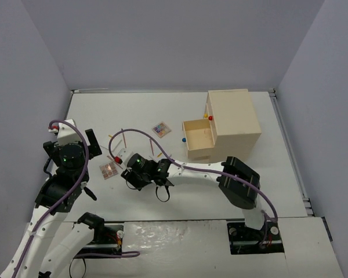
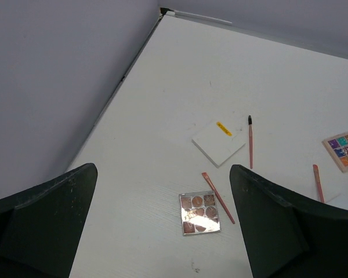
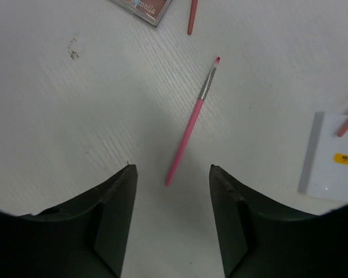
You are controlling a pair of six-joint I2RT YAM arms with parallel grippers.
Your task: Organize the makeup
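Note:
My right gripper (image 3: 173,171) is open, low over the table, its jaws either side of the near end of a thin pink brush (image 3: 192,121) without touching it. In the top view the right gripper (image 1: 129,175) sits beside a brown eyeshadow palette (image 1: 108,169) and a white square card (image 1: 120,155). My left gripper (image 2: 162,171) is open and empty, held high to the left of that brown palette (image 2: 199,213). The left wrist view also shows the white card (image 2: 218,142), a flat pink brush (image 2: 218,197), a black-tipped pencil (image 2: 250,142) and a colourful palette (image 2: 343,150).
A beige wooden drawer box (image 1: 235,119) stands at the back right with its lower drawer (image 1: 198,139) pulled open. The colourful palette (image 1: 160,128) lies left of it. Grey walls close the table on the left, back and right.

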